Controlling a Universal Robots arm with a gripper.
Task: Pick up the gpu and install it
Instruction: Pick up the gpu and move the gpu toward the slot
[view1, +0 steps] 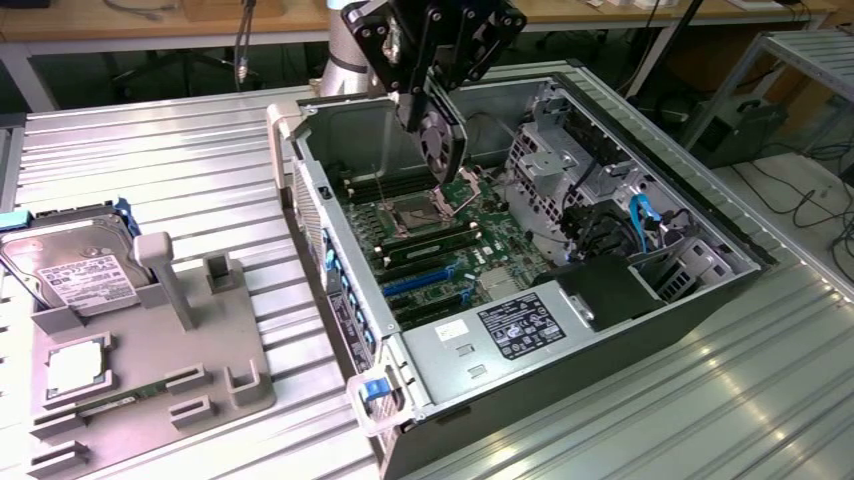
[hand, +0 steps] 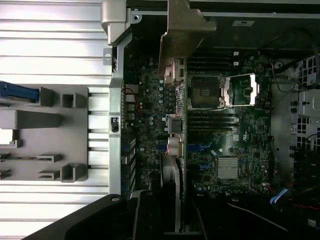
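Gripper (view1: 427, 108), jaws narrowly apart, tight on the gpu (view1: 438, 152), edge-on, well above the motherboard (view1: 441, 245) in the open case (view1: 310, 200).

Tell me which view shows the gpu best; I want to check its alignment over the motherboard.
The exterior view: the gpu hangs upright from the gripper above the motherboard, its broad face visible. The wrist view shows the gpu edge-on, a thin strip.
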